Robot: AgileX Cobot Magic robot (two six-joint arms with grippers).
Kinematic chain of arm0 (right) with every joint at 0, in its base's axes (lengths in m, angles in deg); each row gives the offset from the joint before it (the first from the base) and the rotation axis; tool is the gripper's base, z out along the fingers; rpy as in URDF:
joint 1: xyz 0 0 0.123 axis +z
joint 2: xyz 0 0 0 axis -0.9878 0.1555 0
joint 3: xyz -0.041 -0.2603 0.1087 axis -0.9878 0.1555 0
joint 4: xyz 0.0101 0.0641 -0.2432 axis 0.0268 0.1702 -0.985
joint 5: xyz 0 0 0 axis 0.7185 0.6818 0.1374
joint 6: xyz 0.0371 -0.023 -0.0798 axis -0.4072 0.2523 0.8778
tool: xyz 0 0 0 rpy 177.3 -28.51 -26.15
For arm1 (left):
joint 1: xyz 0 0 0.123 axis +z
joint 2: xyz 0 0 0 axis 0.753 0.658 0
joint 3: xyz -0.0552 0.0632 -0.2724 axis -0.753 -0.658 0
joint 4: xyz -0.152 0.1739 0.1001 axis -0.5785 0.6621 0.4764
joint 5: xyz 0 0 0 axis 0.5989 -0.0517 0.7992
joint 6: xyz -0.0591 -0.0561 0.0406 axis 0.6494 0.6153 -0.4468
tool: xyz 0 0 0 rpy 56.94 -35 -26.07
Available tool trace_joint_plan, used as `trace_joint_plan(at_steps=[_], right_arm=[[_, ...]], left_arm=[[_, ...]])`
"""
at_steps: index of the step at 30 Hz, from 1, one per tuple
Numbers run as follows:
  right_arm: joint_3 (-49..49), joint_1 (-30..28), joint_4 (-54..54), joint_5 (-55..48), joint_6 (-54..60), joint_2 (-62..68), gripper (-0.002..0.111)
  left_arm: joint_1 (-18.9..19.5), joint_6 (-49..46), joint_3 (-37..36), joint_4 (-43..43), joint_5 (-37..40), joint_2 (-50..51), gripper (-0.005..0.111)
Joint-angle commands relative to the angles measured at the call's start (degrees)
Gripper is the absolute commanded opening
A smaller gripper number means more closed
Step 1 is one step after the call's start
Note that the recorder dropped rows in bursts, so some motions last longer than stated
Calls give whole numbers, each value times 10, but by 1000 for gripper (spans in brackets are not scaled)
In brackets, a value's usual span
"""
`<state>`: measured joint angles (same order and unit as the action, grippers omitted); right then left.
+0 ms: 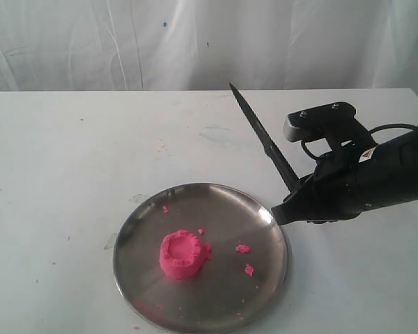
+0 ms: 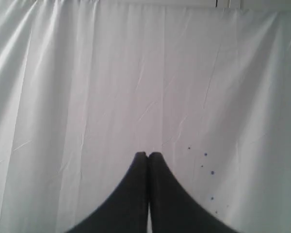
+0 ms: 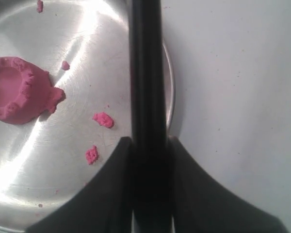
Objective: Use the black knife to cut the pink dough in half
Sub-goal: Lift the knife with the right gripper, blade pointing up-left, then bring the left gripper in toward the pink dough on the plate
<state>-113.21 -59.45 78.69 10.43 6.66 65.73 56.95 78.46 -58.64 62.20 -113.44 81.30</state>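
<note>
The pink dough (image 1: 184, 254) sits as one round lump with a dented top, a little toward 7 o'clock from the middle of a round steel plate (image 1: 216, 202) on the white tabletop (image 1: 56, 167). It is whole, and a ragged bit clings to its side at about 3 o'clock. A few small pink crumbs (image 1: 243, 248) lie loose on the plate, at 3 to 4 o'clock from the lump and apart from it, and one more lies near the plate's rim at about 11 o'clock.

The black knife (image 1: 261, 136) is held clear of the tabletop by the right tool (image 1: 292, 202), which is closed on the handle. In the exterior view the blade slants up from the tool toward 11 o'clock, its point well above the tabletop and past the plate's far edge. The tool hangs just over the plate's rim at about 2 o'clock, well apart from the dough. The right wrist view shows both fingers (image 3: 109, 194) pressed against the sides of the knife (image 3: 146, 97), which runs straight out between them across the plate's rim (image 3: 170, 92), with the dough (image 3: 14, 90) off to one side.

The left tool (image 2: 148, 155) shows only in its own wrist view. Its two dark fingers (image 2: 136, 189) are pressed together with nothing between them, facing a white curtain (image 2: 87, 87) marked with a few small dark specks.
</note>
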Motion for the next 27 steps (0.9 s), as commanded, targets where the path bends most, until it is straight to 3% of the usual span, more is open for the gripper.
trace_joint_plan(at_steps=[1,3,4,6,7,8,11,14,18,22,27], right_arm=[[1,0,-2,-7,-1,-2,0],[1,0,-2,-25,-1,-2,0],[1,0,-2,-32,-1,-2,0],[1,0,-3,-54,-1,-2,0],[1,0,-8,-71,-1,-2,0],[1,0,-14,-83,-1,-3,0],[1,0,-23,-89,-1,-3,0],[1,0,-23,-89,-1,-3,0],[1,0,-22,-99,-7,-3,0],[1,0,-14,-124,-28,-3,0],[-15,0,1,-150,-28,-3,0]], left_arm=[[-2,-82,64,64,144,78,0],[-2,-142,64,117,259,160,0],[-2,-145,64,122,258,201,0],[-2,-73,64,122,168,281,0],[-2,12,64,122,111,322,0],[-2,97,64,140,83,357,0],[-26,216,64,210,55,407,0],[-86,219,70,325,-6,453,0],[-141,201,89,439,-13,495,0],[-182,145,119,450,9,541,0],[-188,110,154,447,-5,613,0]])
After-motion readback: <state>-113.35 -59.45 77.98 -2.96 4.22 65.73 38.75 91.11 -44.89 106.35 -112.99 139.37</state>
